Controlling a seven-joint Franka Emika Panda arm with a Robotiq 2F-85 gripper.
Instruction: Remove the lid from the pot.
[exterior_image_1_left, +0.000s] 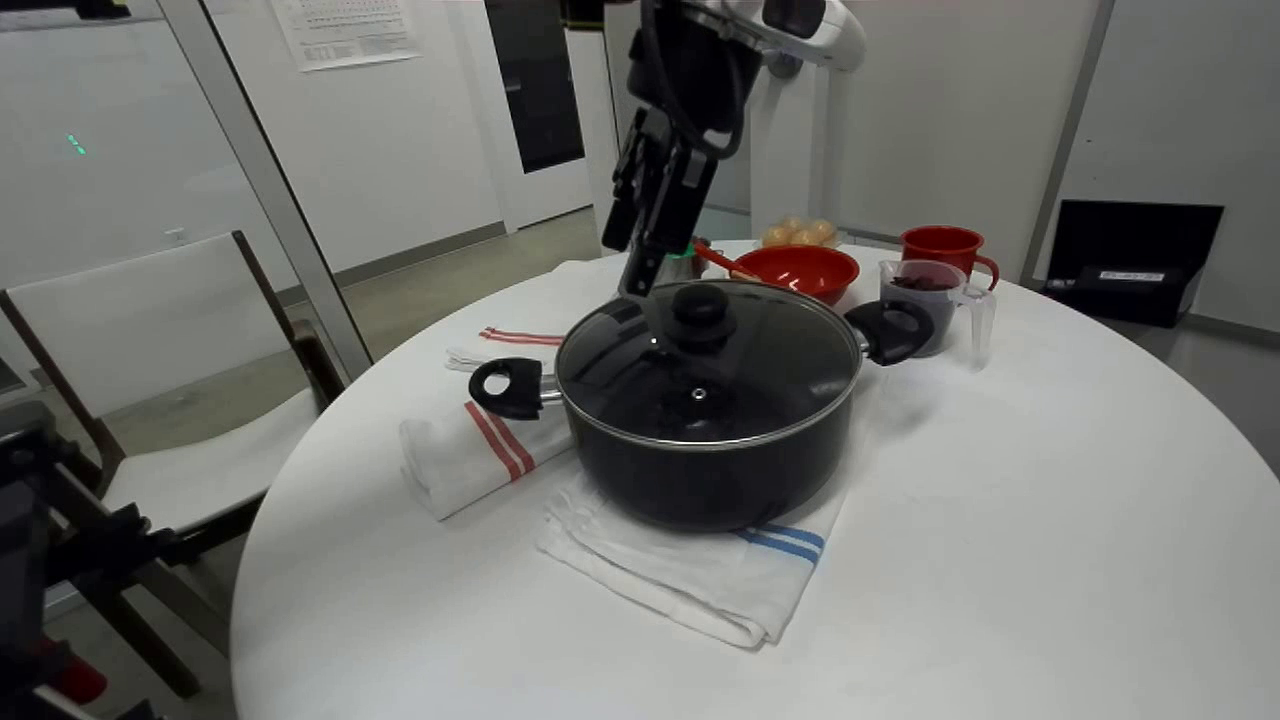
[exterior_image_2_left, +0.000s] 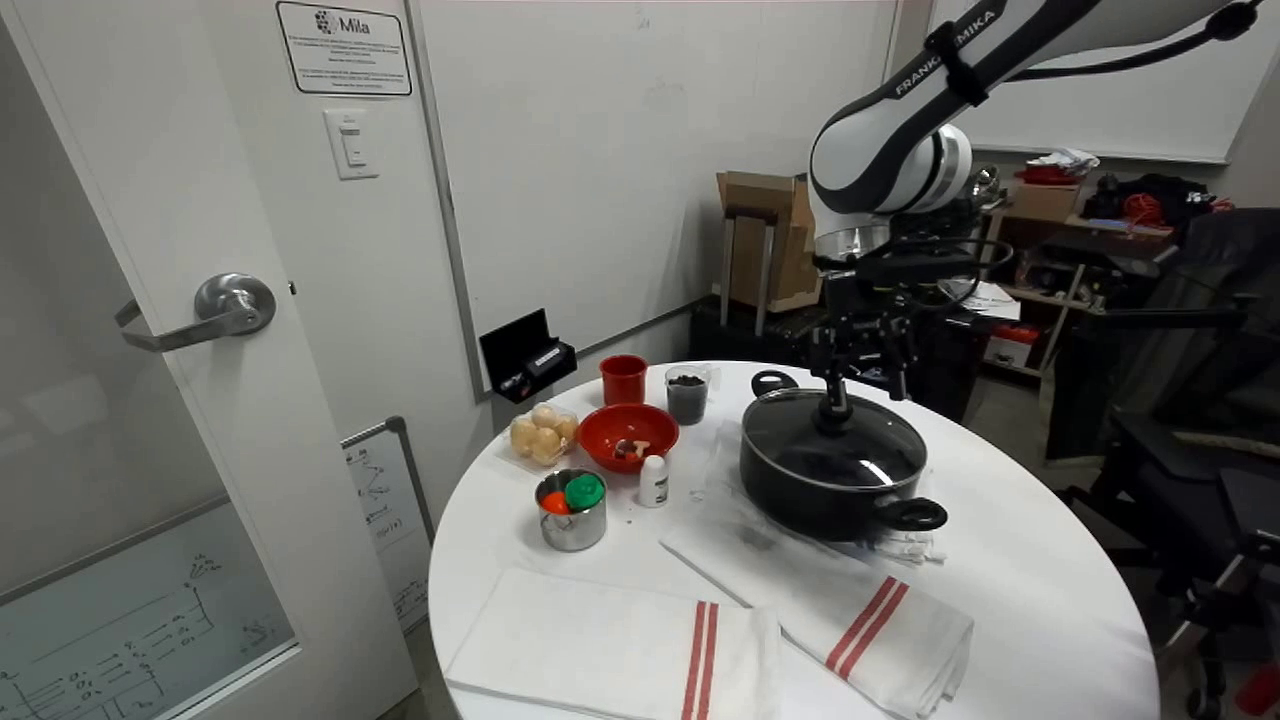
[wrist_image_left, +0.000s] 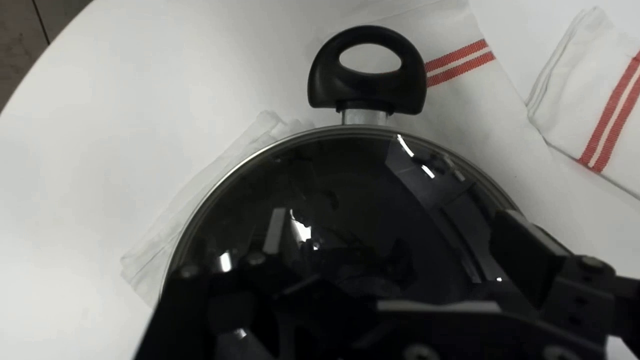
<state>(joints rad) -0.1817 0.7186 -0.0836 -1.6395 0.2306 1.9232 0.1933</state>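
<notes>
The black pot (exterior_image_1_left: 720, 490) stands on folded towels on the round white table; it also shows in an exterior view (exterior_image_2_left: 800, 505). The glass lid (exterior_image_1_left: 790, 350) with its metal rim lies flat on the pot, also seen in the wrist view (wrist_image_left: 350, 175). Its black knob (exterior_image_1_left: 700, 305) stands up at the centre. My gripper (exterior_image_2_left: 867, 383) is open above the lid, fingers pointing down, also in an exterior view (exterior_image_1_left: 635, 265). One fingertip looks close to the knob; I cannot tell if they touch. In the wrist view the fingers are wide apart (wrist_image_left: 390, 225), and the knob is too dark to make out.
Pot handles (exterior_image_1_left: 510, 388) (wrist_image_left: 367, 90) stick out at both sides. Close by stand a red bowl (exterior_image_2_left: 628, 435), a red cup (exterior_image_2_left: 623, 380), a measuring cup (exterior_image_1_left: 925, 310), a metal cup (exterior_image_2_left: 572, 525), a white bottle (exterior_image_2_left: 653, 482) and an egg pack (exterior_image_2_left: 543, 435). Striped towels (exterior_image_2_left: 620, 640) lie in front.
</notes>
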